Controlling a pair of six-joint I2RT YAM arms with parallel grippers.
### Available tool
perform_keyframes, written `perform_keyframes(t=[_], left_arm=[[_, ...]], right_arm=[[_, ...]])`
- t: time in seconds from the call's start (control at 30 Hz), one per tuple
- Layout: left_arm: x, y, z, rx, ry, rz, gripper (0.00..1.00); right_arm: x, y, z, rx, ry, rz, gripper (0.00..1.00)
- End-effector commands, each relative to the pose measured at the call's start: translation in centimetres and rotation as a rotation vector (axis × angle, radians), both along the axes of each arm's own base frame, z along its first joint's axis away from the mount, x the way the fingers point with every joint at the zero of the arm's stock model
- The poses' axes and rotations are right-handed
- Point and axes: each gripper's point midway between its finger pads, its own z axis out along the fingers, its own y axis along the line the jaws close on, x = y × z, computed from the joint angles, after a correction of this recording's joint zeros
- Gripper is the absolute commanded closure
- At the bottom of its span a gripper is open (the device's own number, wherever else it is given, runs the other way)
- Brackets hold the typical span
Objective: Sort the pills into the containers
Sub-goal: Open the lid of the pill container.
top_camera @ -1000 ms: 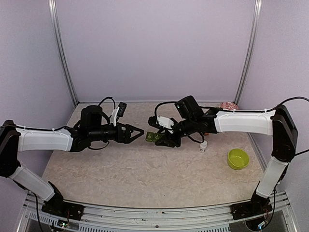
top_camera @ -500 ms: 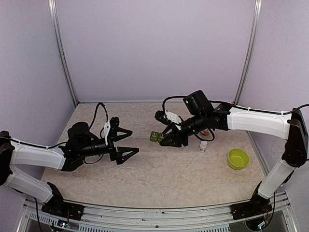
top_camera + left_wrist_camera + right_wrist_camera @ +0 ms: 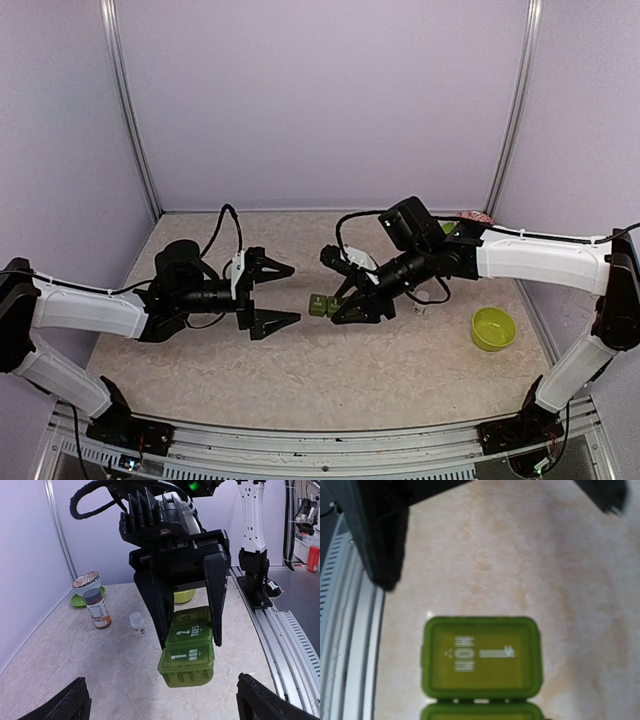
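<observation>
Two risks stood out. Nearest, the left gripper (image 3: pixel 292 294) gaped empty, facing the pillbox (image 3: pixel 187 663), which the right gripper (image 3: pixel 190 641) pinched by its TUES cell, apparently off the bench (image 3: pixel 400 370); that slim hold could let it pivot or drop. Farther off, the vial (image 3: pixel 137 624) could be knocked.

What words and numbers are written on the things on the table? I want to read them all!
"MON" and "1": on the end lid of the green pill organizer.
"TUES" and "2": on the next lid.
Third lid: mostly hidden, cannot be read.
Label on the orange-labelled bottle: too blurred to read.
Label on the small white bottle: too small to read.
</observation>
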Motion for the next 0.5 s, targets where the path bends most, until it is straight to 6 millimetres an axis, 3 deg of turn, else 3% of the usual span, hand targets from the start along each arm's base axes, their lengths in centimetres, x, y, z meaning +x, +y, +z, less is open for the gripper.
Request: perform_keyframes(t=[0.0, 0.17, 0.47], left_arm=[[-1.3, -1.6, -0.6, 0.053, -0.021, -0.081, 0.01], [-2.5, -2.4, -1.2, 0.091, -0.019, -0.123, 0.01], [-2.9, -3.1, -1.8, 0.133, -0.002, -0.147, 0.08]], right_arm=[[-2.0, 0.2, -0.2, 0.003, 0.019, 0.054, 0.64], [-2.0, 0.4, -0.4, -0.002, 0.019, 0.055, 0.64], [-2.3, 0.3, -0.6, -0.003, 0.016, 0.066, 0.65]])
